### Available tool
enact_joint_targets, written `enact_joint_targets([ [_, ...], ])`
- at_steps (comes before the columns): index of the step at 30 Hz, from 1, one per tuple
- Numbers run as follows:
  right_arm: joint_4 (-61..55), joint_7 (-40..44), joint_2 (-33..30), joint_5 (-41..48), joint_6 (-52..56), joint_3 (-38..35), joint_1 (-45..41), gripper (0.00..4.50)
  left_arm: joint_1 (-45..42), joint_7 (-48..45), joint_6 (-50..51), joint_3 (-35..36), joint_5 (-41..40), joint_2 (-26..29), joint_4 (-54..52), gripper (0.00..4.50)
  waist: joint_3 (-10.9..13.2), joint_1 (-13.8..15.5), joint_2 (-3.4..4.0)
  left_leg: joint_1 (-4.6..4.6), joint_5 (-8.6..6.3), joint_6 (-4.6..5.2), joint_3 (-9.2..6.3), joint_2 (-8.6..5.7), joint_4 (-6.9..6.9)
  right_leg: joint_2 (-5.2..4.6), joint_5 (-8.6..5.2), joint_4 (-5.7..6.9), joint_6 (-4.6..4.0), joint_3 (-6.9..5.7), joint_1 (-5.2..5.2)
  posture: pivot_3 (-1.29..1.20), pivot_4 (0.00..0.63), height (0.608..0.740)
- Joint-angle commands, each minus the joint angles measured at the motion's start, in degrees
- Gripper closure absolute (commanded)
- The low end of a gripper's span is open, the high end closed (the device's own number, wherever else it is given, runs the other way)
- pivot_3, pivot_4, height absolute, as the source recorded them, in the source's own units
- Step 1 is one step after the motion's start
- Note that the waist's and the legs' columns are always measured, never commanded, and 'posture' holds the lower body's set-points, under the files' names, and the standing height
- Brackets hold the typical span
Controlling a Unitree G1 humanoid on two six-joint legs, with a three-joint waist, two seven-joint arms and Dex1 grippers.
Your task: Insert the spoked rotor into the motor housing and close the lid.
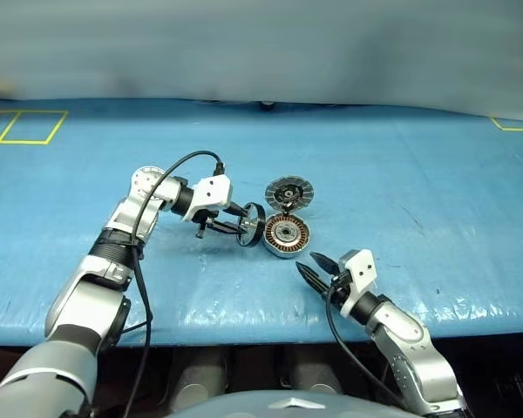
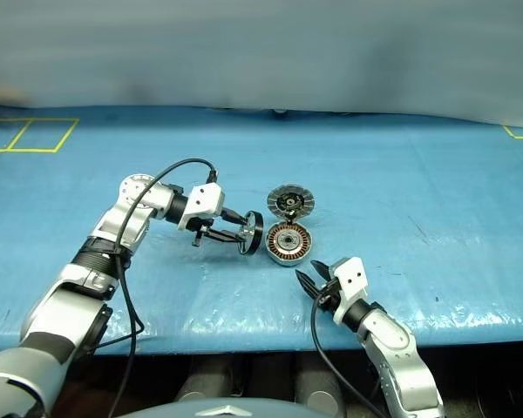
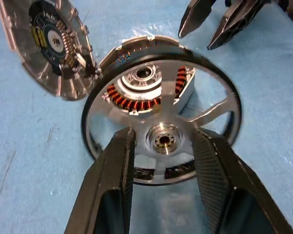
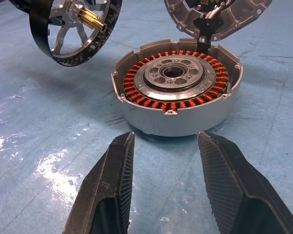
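Left gripper (image 3: 161, 146) clamps the spoked rotor (image 3: 162, 127); right gripper (image 4: 163, 146) gapes empty — its wrist view shows the motor housing (image 4: 178, 92) windings.

Evenly, brightly lit from overhead. White glare patches on the blue desk (image 4: 53, 168) beside the right pincer (image 4: 163, 146); far background soft, blurred.

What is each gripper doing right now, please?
Left gripper: shut on the rotor, held beside the housing.
Right gripper: open, holding nothing.
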Motion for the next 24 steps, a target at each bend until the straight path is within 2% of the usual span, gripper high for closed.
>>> enact_joint_targets([
  [1, -0.34, 0.12, 0.34, -0.29, -1.37, 0.32, -0.03, 2.34, -2.99, 0.45, -0.63, -0.52, 0.58, -0.75, -0.07, 2.86, 0.00, 0.01, 0.00, 0.00, 0.00, 0.00, 0.00, 0.00, 0.00, 0.00, 0.00, 0.00, 0.00, 0.00, 0.00, 0.00, 0.150, 0.740],
  [24, 0.44, -1.03, 1.29, -1.56, -2.15, 0.78, 0.74, 2.34, -12.31, 0.38, -6.15, -3.54, 3.81, -8.22, 12.99, 2.86, 0.01, 0.04, -0.01, -0.02, 0.00, 0.00, 0.00, -0.01, -0.02, 0.01, -0.07, -0.01, 0.13, -0.02, -0.01, 0.00, 0.150, 0.740],
])
